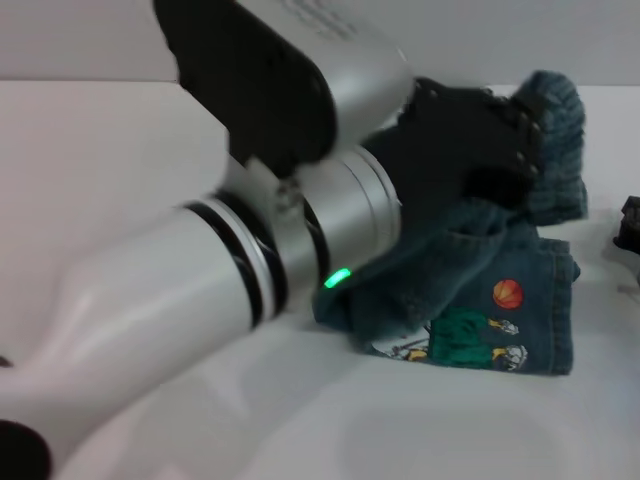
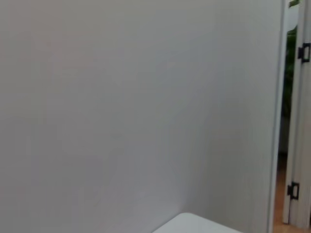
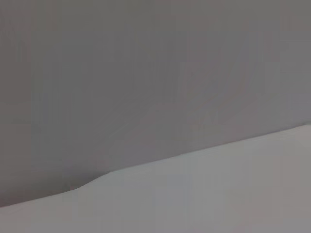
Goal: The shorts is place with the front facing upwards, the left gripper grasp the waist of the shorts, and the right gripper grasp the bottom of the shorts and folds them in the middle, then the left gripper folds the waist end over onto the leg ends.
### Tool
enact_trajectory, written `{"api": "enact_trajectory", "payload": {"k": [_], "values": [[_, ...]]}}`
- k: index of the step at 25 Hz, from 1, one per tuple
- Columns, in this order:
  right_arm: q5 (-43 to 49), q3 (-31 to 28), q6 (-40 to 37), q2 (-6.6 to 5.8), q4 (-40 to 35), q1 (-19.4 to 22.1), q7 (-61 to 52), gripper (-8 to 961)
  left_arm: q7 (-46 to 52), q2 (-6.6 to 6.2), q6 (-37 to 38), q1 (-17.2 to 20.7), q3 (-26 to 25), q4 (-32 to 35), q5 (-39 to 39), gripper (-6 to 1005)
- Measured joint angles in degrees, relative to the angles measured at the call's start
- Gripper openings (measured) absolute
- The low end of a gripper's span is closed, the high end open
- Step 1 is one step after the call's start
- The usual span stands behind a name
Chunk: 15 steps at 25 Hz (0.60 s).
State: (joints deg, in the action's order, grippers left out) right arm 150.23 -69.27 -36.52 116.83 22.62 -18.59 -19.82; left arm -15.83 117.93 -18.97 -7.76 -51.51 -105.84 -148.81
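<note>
Head view: my left arm, green light lit, reaches across white table (image 1: 120, 150) from left. My left gripper (image 1: 500, 135) over shorts (image 1: 520, 290), black claw closed on gathered waist of the shorts (image 1: 555, 120), lifted above rest of denim. Shorts bunched right of centre, cartoon patch (image 1: 460, 335) facing up near front edge. My right gripper (image 1: 630, 225): only dark sliver at right edge, finger state cannot tell. Wrist views: plain wall, table edge; left also shows doorway at right.
</note>
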Motion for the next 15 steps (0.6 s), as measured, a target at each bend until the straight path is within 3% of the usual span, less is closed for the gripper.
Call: {"api": "enact_trajectory", "payload": {"k": [3, 4, 9, 12, 15], "values": [[0.09, 0.07, -1.70, -0.33, 1.34, 1.90, 0.04, 31, -0.34, 0.14, 4.16, -1.32, 1.72, 4.01, -0.73, 124], [0.25, 0.21, -2.35, -0.43, 2.26, 3.04, 0.06, 33, -0.42, 0.45, 7.39, -2.58, 1.99, 8.21, -1.04, 124], [4.94, -1.22, -4.28, -0.70, 9.72, 10.31, 0.11, 40, 0.30, 0.35, 12.78, -4.84, 1.80, 15.86, -0.35, 127], [7.68, -3.32, -4.32, -0.72, 13.19, 13.53, 0.09, 45, 0.98, 0.14, 15.16, -4.34, 1.98, 17.61, 0.28, 129], [10.88, -4.37, -4.46, -0.65, 17.16, 16.50, -0.01, 49, 0.62, 0.14, 17.27, -3.27, 1.86, 17.70, -0.58, 257]]}}
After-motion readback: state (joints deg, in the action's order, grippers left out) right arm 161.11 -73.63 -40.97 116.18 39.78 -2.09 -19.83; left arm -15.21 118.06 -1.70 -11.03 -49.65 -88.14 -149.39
